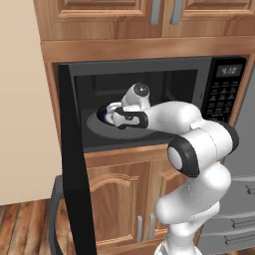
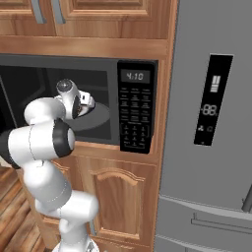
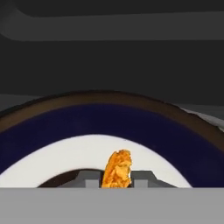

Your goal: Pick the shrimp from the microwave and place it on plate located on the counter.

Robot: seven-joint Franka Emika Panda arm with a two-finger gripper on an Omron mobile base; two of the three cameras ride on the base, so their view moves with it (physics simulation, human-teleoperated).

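Readable text: microwave (image 2: 78,106) clock display (image 2: 135,76) reads 4:10 in the right base view; keypad (image 2: 136,115) labels below it are too small to read. Fridge (image 2: 211,128) panel (image 2: 214,101), right of the microwave, shows "88" w/ small icons above and below it.

Arm reaches into the open microwave cavity, gripper (image 1: 110,112) low over the left part of the grey turntable (image 1: 117,127). In the hand view the gripper (image 3: 116,180) sits just above a dark blue-rimmed dish (image 3: 175,135) w/ white centre. The shrimp (image 3: 117,169), orange and upright, stands right between the two finger tips (image 3: 91,180), which close against its sides, so the gripper is clamped on the shrimp. Its lower end is hidden behind the grey gripper body; whether it touches the dish surface can't be told.

Edges/room: dish rim curves ahead of the gripper, w/ a brown outer edge and then the turntable beyond it at the right. Dark cavity back wall is further ahead, w/ clear space between. In the left base view the cavity roof is well above the wrist, and the black door (image 1: 74,159) hangs open to the gripper's left, edge-on and reaching far down past the wood cabinet (image 1: 124,194) fronts. Cavity right wall and the keypad are well apart from the hand. Upper cabinets (image 1: 134,17) sit above the microwave.
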